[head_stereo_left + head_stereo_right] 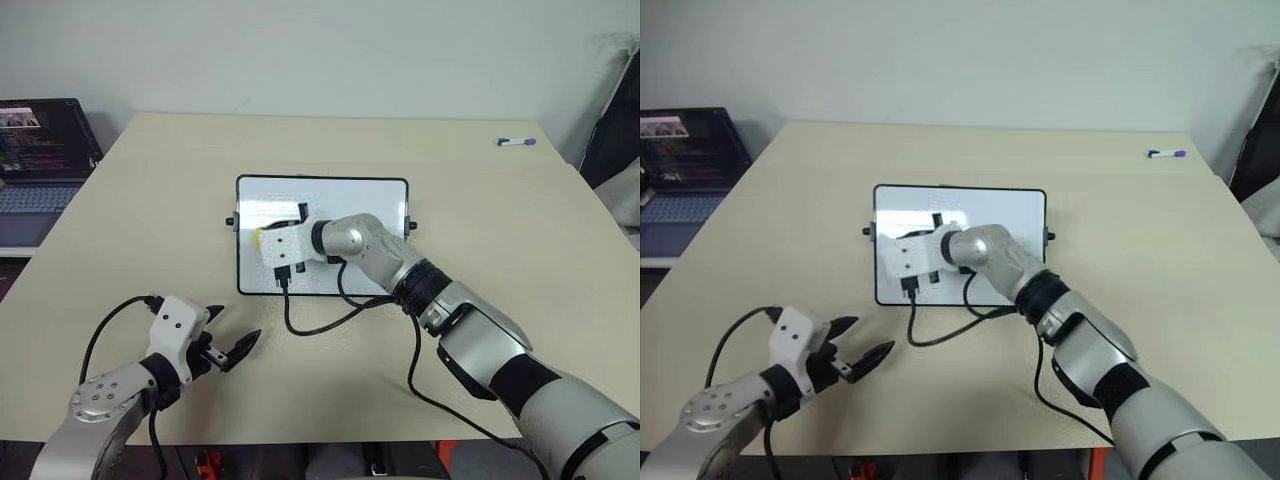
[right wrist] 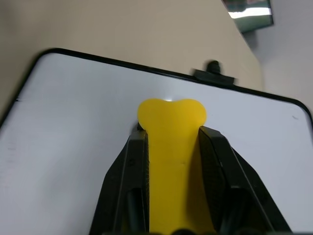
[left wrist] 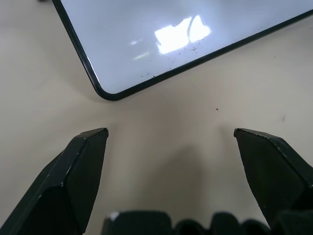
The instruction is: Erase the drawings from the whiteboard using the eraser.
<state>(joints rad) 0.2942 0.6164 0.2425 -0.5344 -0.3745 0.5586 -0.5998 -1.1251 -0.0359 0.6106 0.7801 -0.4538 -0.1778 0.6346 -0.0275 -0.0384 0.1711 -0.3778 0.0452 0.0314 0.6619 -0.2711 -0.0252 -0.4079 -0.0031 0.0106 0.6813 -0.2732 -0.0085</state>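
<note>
The whiteboard (image 1: 370,215) lies flat in the middle of the table, black-framed, with a knob on each short side. My right gripper (image 2: 172,131) hovers over the board's left part, shut on the yellow eraser (image 2: 171,147), whose rounded end sticks out past the fingertips. From the head view the eraser (image 1: 259,240) peeks out at the gripper's left. The drawings are hidden; the bare board surface looks white. My left gripper (image 1: 234,326) is open with nothing in it, low over the table in front of the board's near left corner (image 3: 105,93).
A laptop (image 1: 40,160) stands on a lower surface past the table's left edge. A purple-capped marker (image 1: 515,142) lies at the far right corner. A black cable (image 1: 320,320) loops onto the table just in front of the board.
</note>
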